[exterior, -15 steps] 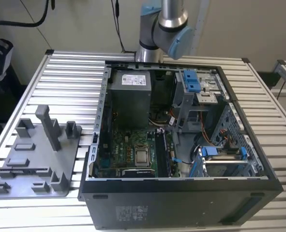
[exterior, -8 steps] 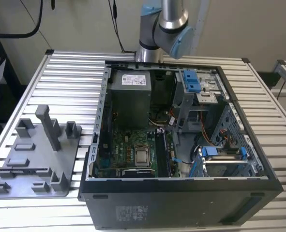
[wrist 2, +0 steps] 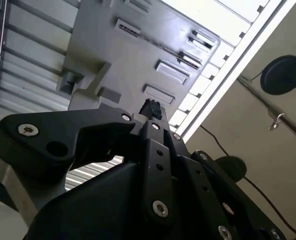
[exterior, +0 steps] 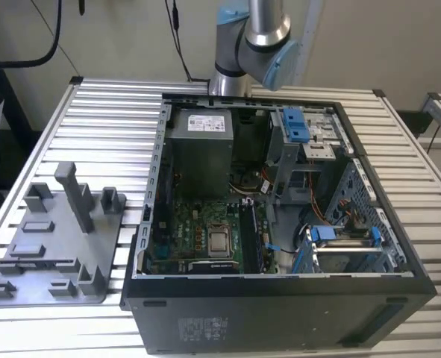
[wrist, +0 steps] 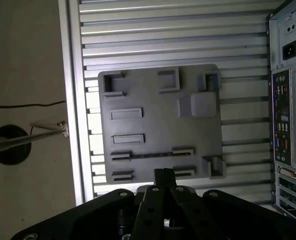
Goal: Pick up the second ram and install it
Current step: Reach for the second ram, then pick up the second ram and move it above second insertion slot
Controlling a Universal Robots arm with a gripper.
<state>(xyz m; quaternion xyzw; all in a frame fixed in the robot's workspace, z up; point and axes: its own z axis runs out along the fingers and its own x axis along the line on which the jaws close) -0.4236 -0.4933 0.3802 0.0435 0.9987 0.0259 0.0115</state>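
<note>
First wrist view: shut, empty tool hangs above the tray, at exterior-view nine o'clock of the computer case, whose slot likely presents the second ram edge-up.

Arm cut off above, case cropped

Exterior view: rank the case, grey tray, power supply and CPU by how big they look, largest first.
1. case
2. grey tray
3. power supply
4. CPU
No two look alike in size. The power supply sits farther from the camera than the tray, but the gap is plain.
</note>
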